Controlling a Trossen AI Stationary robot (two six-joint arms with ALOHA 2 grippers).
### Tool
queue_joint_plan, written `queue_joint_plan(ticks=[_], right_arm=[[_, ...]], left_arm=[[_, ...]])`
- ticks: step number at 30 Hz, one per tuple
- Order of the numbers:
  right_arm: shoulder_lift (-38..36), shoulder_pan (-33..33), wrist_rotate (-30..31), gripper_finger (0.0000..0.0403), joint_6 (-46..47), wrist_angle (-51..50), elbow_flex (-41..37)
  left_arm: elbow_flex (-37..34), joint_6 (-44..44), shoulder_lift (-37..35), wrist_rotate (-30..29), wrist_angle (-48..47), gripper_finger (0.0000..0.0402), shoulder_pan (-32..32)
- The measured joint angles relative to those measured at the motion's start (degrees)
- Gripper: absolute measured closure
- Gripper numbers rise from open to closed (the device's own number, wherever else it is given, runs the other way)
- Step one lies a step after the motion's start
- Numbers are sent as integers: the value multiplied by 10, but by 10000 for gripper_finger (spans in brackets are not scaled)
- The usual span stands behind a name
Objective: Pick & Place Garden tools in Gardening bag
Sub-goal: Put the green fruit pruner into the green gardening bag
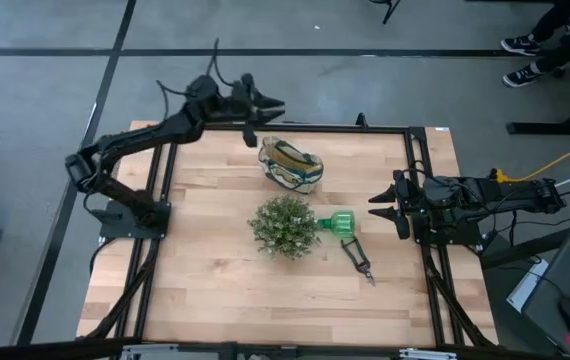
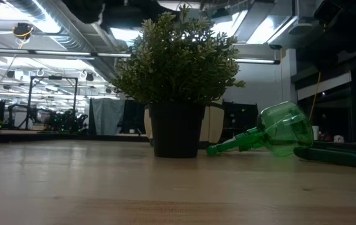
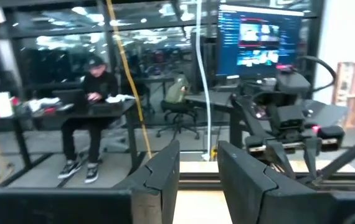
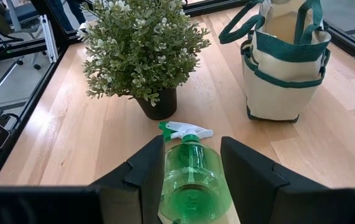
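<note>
A bright green plastic spray bottle lies on its side on the table, to the right of the bushy plant; it also shows in the low view. Dark slim pruning shears lie flat just nearer. The cream gardening bag with green trim stands upright behind the plant. My right gripper is open and empty at the table's right side, pointing at the bottle, a little short of it. My left gripper is mostly closed and empty, raised over the far edge behind the bag. No trowel or wooden-handled piece shows on the table.
The potted plant stands at the table's middle, between the bag and the near half, close to the bottle's nozzle. Bare wood lies to the left and near. A person sits at a desk beyond the table.
</note>
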Motion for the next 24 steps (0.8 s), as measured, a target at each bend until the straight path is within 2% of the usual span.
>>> queue_joint_plan(ticks=[8, 13, 16, 18, 24], right_arm=[[0, 0, 0, 243, 0, 0, 0], [0, 0, 0, 243, 0, 0, 0], [0, 0, 0, 243, 0, 0, 0], [0, 0, 0, 243, 0, 0, 0], [0, 0, 0, 243, 0, 0, 0]], left_arm=[[0, -57, -47, 8, -134, 302, 51], [-1, -38, -48, 96, -248, 302, 70], [-25, -55, -51, 148, -254, 306, 82], [-44, -66, -57, 163, -254, 312, 92], [-116, -83, -99, 147, -240, 336, 103]])
